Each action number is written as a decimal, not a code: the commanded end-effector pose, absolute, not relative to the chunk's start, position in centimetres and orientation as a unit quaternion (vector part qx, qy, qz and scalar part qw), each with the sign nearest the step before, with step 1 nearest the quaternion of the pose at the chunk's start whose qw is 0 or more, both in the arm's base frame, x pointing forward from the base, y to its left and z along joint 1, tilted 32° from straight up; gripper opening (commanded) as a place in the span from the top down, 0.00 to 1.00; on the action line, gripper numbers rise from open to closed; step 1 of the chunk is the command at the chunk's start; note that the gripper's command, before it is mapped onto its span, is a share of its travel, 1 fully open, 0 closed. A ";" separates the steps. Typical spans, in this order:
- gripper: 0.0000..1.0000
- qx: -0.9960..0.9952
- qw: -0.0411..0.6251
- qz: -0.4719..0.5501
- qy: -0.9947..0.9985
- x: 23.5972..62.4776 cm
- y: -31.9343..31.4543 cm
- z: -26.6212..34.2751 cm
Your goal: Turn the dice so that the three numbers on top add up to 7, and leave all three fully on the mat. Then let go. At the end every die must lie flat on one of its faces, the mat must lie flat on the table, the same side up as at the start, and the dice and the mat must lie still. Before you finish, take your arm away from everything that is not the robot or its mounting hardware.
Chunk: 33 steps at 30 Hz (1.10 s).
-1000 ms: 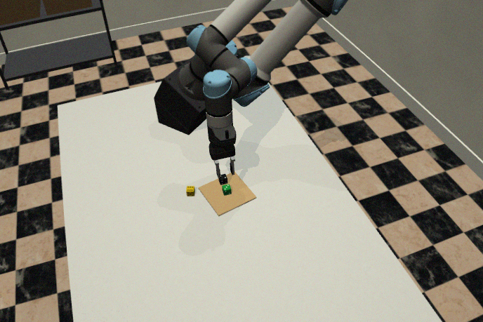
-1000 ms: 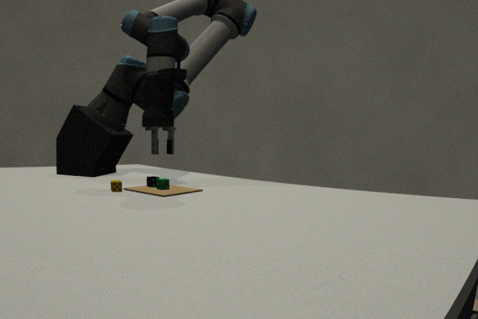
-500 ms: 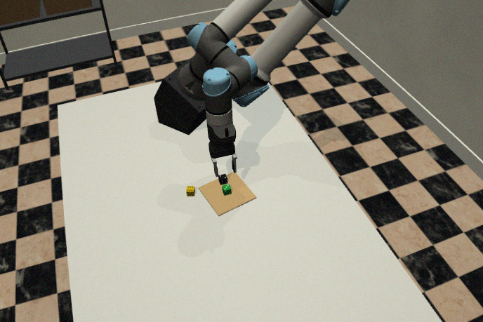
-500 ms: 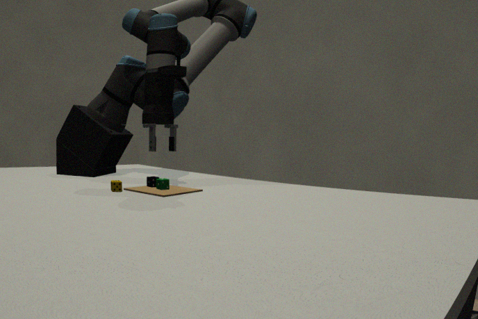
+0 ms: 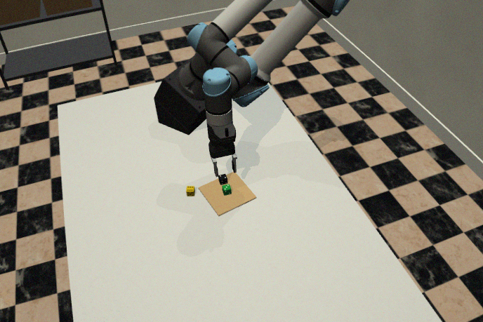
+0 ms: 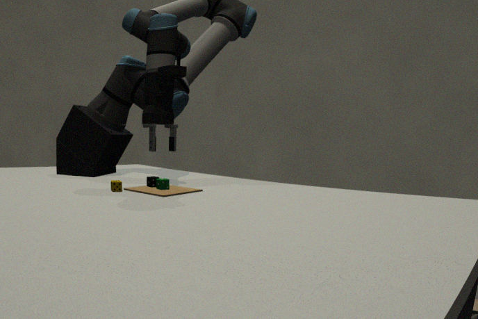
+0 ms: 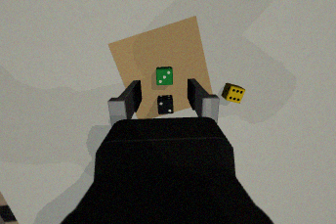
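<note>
The mat [image 5: 222,205] [image 6: 181,190] [image 7: 181,45] lies flat. A green die [image 5: 226,189] [image 6: 162,183] [image 7: 164,76] sits on it with three pips up. A black die [image 5: 222,179] [image 6: 152,181] [image 7: 165,105] sits close behind it, near the mat's edge nearest the robot base; its top seems to show two pips. Whether it is fully on the mat is hard to tell. A yellow die [image 5: 190,191] [image 6: 116,185] [image 7: 234,93] lies off the mat on the table, six up. My gripper [image 5: 225,173] [image 6: 162,149] [image 7: 164,89] is open and empty, well above the dice.
The white table [image 5: 128,264] [image 6: 251,249] surrounds the mat. The dark robot base [image 5: 177,104] [image 6: 90,145] stands behind the dice. A shelf rack [image 5: 58,51] with boxes stands beyond the table at the back left in the top view.
</note>
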<state>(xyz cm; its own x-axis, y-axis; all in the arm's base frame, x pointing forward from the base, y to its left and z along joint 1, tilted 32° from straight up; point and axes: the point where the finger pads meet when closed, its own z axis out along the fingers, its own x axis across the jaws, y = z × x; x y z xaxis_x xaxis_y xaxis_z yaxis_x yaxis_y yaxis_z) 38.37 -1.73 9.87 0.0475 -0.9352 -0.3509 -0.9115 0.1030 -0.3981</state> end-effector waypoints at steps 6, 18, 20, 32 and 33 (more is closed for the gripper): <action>0.00 -0.649 0.274 -0.014 0.710 38.2 -4.0 8.6; 0.00 -0.566 0.276 0.017 0.777 36.4 -11.5 3.7; 0.00 -0.565 0.276 0.017 0.778 36.3 -11.6 3.7; 0.21 -0.565 0.276 0.017 0.778 36.3 -11.6 3.7; 0.21 -0.565 0.276 0.017 0.778 36.3 -11.6 3.7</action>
<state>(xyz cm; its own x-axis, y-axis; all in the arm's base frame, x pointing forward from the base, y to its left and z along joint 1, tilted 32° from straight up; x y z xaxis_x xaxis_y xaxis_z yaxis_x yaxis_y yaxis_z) 36.31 -11.58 3.63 -0.2107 -0.8682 -0.4493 -0.8881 0.3621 -0.2832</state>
